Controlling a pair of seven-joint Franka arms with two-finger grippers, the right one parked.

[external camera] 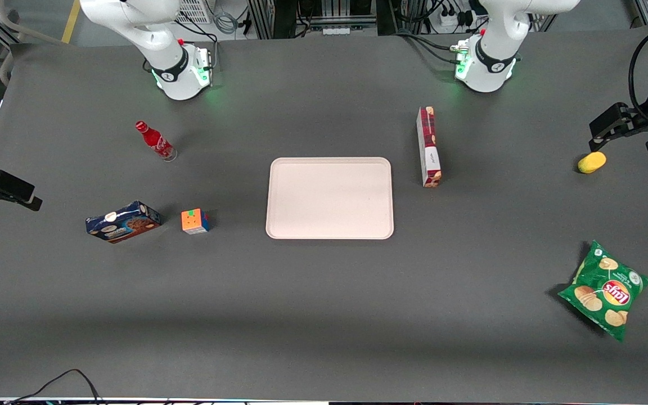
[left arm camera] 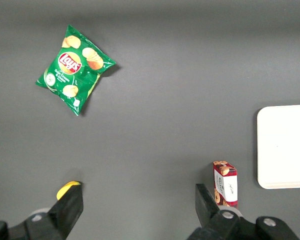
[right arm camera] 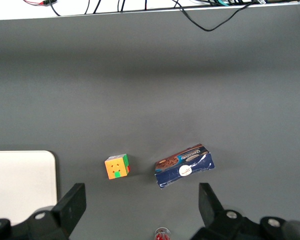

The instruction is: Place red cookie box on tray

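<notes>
Spread wide and holding nothing, the gripper (left arm camera: 135, 212) hangs above the table (external camera: 324, 315) at the working arm's end, over the yellow lemon-like fruit (external camera: 592, 162). Only the wrist view shows both fingers apart. Nearest the front camera lies the green Lay's chip bag (external camera: 604, 290), its logo readable. Farther off sits the tray (external camera: 329, 198), bare, with the red cookie box (external camera: 428, 147) just beside it on the table, not touching. The front view shows the blue cookie box (external camera: 123, 221), puzzle cube (external camera: 195, 221) and red bottle (external camera: 156, 141).
</notes>
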